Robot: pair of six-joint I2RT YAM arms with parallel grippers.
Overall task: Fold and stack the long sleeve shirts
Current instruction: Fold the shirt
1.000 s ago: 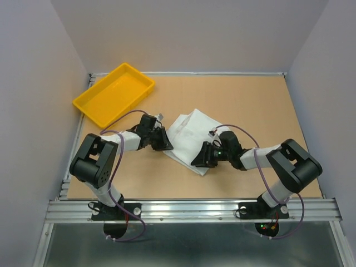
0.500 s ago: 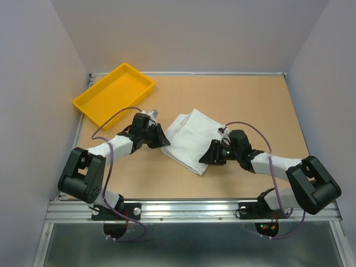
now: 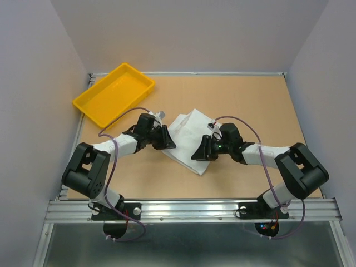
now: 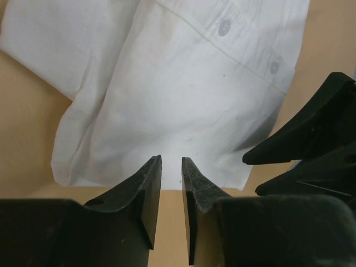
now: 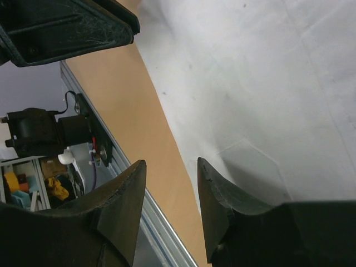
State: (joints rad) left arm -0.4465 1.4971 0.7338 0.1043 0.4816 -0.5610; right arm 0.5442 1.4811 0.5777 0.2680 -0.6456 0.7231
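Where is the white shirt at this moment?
Top view: the white shirt lies folded mid-table, between the left gripper at its left edge and the right gripper at its near edge.

A yellow plastic tray (image 3: 114,93) lies in the far left corner of the brown worktop (image 3: 250,100), turned at an angle to its edges. A metal rail (image 3: 194,210) runs along the near edge. Pale grey walls (image 3: 189,33) stand on three sides.
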